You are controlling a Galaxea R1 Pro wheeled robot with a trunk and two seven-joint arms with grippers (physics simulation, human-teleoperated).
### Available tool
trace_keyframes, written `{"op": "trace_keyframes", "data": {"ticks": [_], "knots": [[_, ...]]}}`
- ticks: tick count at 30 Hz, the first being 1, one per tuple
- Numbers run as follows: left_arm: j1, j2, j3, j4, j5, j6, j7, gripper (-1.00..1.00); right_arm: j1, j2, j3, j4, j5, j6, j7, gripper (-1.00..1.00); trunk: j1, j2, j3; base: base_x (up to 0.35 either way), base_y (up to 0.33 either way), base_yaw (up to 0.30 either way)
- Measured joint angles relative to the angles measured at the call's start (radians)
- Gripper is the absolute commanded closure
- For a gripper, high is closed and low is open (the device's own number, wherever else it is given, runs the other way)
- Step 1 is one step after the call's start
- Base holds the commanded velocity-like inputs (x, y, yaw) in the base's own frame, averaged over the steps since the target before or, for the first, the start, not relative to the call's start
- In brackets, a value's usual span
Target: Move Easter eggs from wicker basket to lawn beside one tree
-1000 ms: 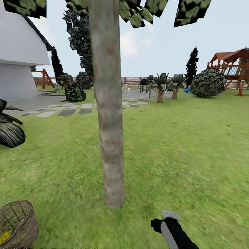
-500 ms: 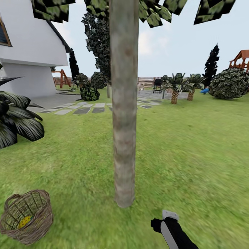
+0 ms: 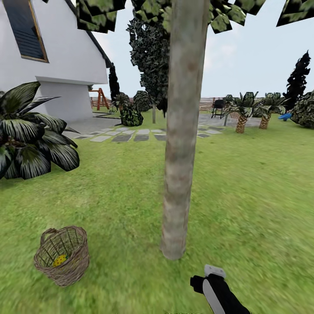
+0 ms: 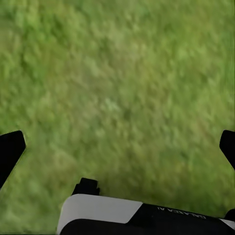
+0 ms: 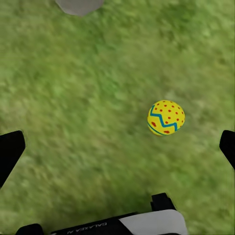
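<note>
The tree's pale trunk rises from the lawn in the middle of the head view. The wicker basket stands on the grass to its left, with one yellow Easter egg showing inside. In the right wrist view another Easter egg, yellow with red dots and a blue zigzag, lies on the grass beyond my open right gripper, untouched. The grey trunk base shows at that view's edge. My right arm hangs low, right of the trunk. My left gripper is open over bare grass.
A white house and a dark broad-leaved plant stand at the left. A grey stepping-stone path crosses behind the tree. Short palms and bushes sit far back right. Open grass stretches to the right of the trunk.
The camera has turned left: the trunk and basket now sit further right in the picture, and the basket shows whole. My right arm keeps its place in the view.
</note>
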Motion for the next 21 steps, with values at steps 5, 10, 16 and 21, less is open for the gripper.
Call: {"op": "trace_keyframes", "data": {"ticks": [5, 10, 16, 21], "knots": [[0.000, 0.000, 0.000, 0.000, 0.001, 0.001, 0.000, -1.00, 0.000, 0.001, 0.000, 0.000, 0.001, 0.000, 0.000, -1.00, 0.000, 0.000, 0.000, -0.177, 0.260, 0.260], [0.000, 0.000, 0.000, 0.000, 0.002, 0.001, -0.001, -1.00, 0.000, 0.002, 0.001, 0.000, 0.001, -0.001, 0.000, -1.00, 0.000, 0.000, 0.000, -0.180, 0.268, 0.261], [0.000, 0.000, 0.000, 0.000, 0.002, 0.001, -0.001, -1.00, 0.000, 0.003, 0.002, 0.000, 0.002, -0.002, 0.000, -1.00, 0.000, 0.000, 0.000, -0.116, 0.291, 0.261], [0.000, 0.000, 0.000, 0.000, 0.002, 0.001, -0.001, -1.00, 0.000, 0.003, 0.002, 0.000, 0.002, -0.002, 0.000, -1.00, 0.000, 0.000, 0.000, -0.071, 0.296, 0.248]]}}
